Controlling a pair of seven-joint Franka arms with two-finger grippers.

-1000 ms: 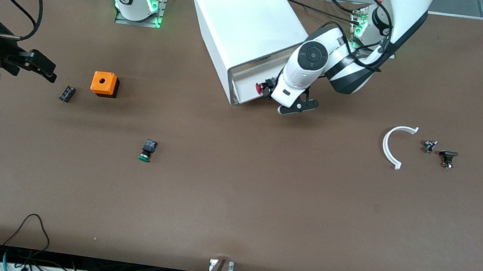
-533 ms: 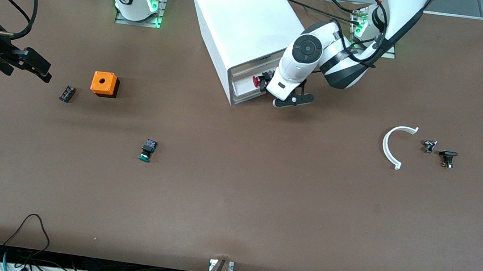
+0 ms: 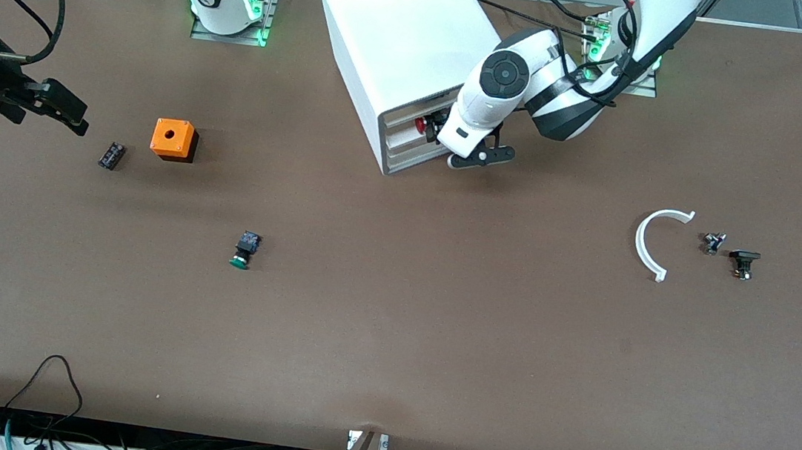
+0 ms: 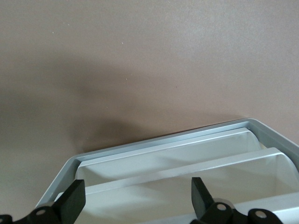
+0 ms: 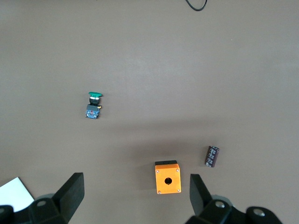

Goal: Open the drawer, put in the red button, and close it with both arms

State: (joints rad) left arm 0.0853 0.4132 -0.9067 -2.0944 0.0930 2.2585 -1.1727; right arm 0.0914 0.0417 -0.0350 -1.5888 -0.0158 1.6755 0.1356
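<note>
two grippers, each with its jaws spread wide. the left gripper (image 3: 435, 126) hangs at the cabinet's (image 3: 405, 39) open front, its black fingers (image 4: 70, 201) apart over the drawer (image 4: 173, 161), with nothing seen between them in the left wrist view. from the front camera the red button (image 3: 420, 124) shows as a red cap just beside that gripper, inside the drawer's (image 3: 410, 136) mouth; whether the fingers touch it cannot be told. the drawer does not stand out from the grey-rimmed front. the cabinet sits near the table edge where the bases stand, about midway along it.

the right gripper (image 3: 56, 105) waits in the air near the table's edge at the right arm's end, fingers (image 5: 70, 193) apart and holding nothing. under it lie an orange box (image 3: 173, 139) with a round hole on top and a small dark cylinder (image 3: 110, 155) beside it. the green button (image 3: 244, 250) lies on its side nearer the front camera than the box.

toward the left arm's end lie a white curved strip (image 3: 653, 240) and two small dark parts (image 3: 730, 252) beside it.
</note>
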